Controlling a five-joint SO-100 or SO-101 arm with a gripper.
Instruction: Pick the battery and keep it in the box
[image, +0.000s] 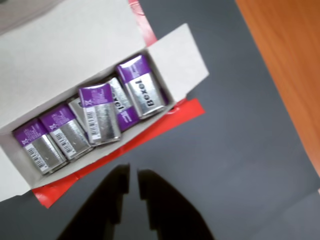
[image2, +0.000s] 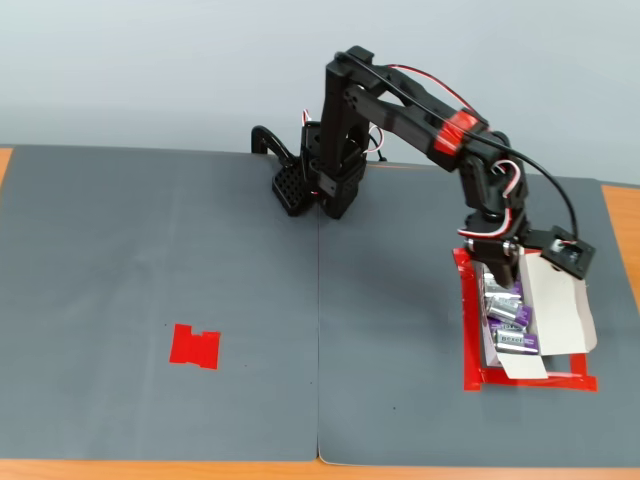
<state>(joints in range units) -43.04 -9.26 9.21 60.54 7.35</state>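
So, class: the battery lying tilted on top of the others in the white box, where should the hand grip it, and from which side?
Come straight down from above, since the box walls block every side. Pinch the battery across its two long edges, mid-length. It seems to ride higher than its neighbours, so those edges look exposed.

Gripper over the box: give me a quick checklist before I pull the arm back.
1. Gripper empty: ok, nothing between the fingers in the wrist view.
2. Jaws: nearly together, a thin gap only; ok.
3. Batteries inside the box: ok, several purple cells in it, one lying over its neighbours.
4. Box flaps open: ok.
5. Box within the red tape outline: ok in the fixed view.
6. Red tape marker bare: ok, no battery on it.
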